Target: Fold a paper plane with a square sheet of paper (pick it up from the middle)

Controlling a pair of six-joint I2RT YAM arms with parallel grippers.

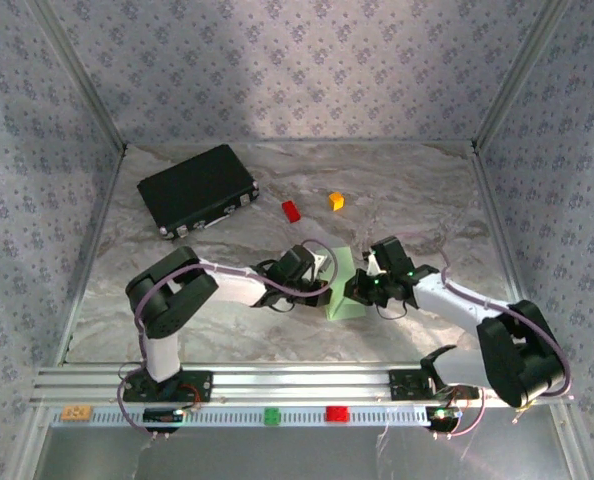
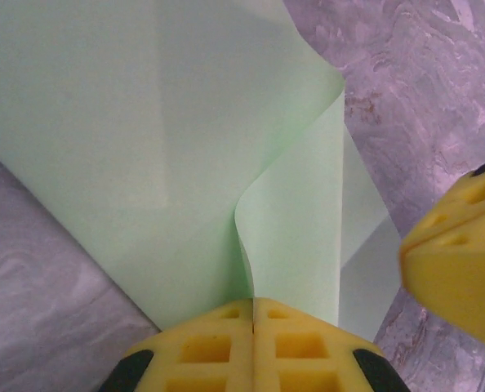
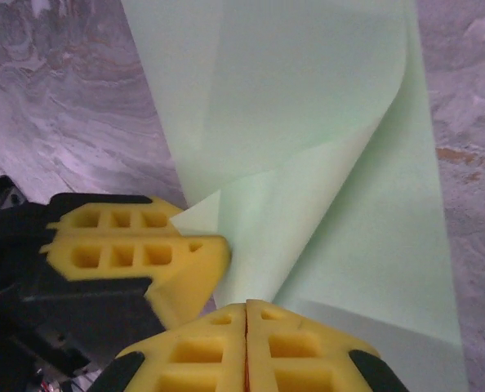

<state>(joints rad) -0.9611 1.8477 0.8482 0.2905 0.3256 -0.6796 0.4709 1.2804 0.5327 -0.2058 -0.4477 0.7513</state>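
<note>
Nearest me, the left arm (image 1: pixel 227 285) and the right arm (image 1: pixel 457 300) lean in from either side and meet over the middle of the surface (image 1: pixel 427 200). The left jaws are clenched, yellow pads (image 2: pixel 210 347) pressed flat together, and a curled edge of the sheet of paper (image 1: pixel 345 292) runs straight into their seam, so I take it as gripped. The right jaws look the same, shut across the sheet from the left ones, partway up it.

From both pairs the pale green sheet runs away up the surface, its long axis near to far, with one flap curling over the middle. Neither arm is nearer, and they are on opposite sides of the sheet.

Well beyond lie a red block (image 1: pixel 291 210) and an orange block (image 1: pixel 336 200), then a black case (image 1: pixel 197 188).
</note>
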